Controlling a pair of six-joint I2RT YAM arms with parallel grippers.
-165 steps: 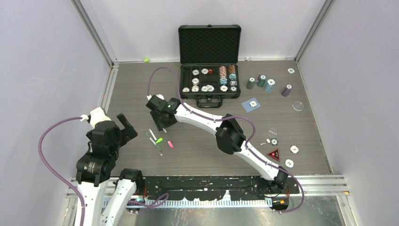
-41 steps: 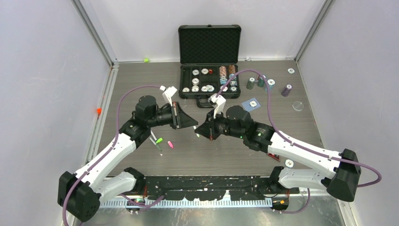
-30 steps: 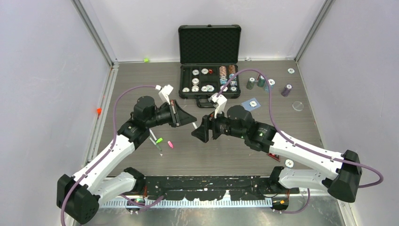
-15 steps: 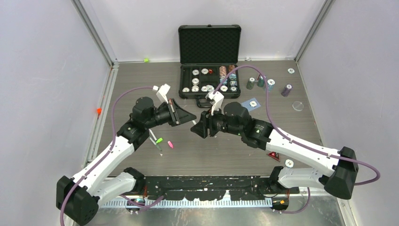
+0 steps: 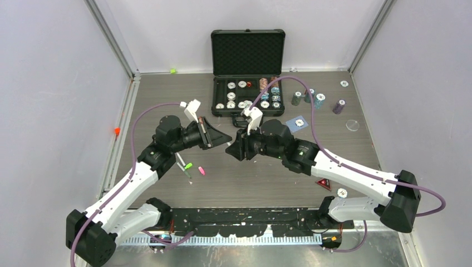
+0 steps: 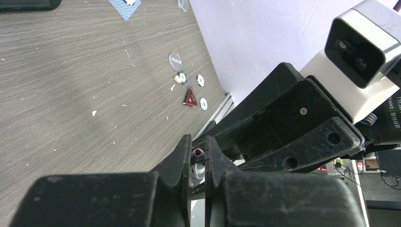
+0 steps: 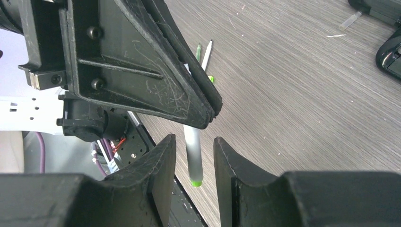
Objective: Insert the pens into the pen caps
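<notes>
Grey-white with a bright green end, the pen [image 7: 193, 151] hangs in the air over the middle of the table [image 7: 293, 94]. It is pinched in the left claw [image 6: 197, 140], whose jaws are clamped on the barrel so that the green end sticks out past their tips. A dark reddish point shows between those jaws in the left wrist view, possibly the nib, though it is too small to be sure. The right claw [image 7: 195, 142] faces it from the right, jaws about half open and straddling the free part of the barrel with a sliver of gap on each side, so it grips nothing. The step looks like a mid-air handover, ahead of any capping. The next move calls for the right jaws to close squarely on the barrel without knocking it askew, and only then for the left to let go. The other pens [image 5: 180, 161] lie on the table to the left, a green cap [image 5: 188, 166] and a pink cap [image 5: 201, 171] just beside them.
</notes>
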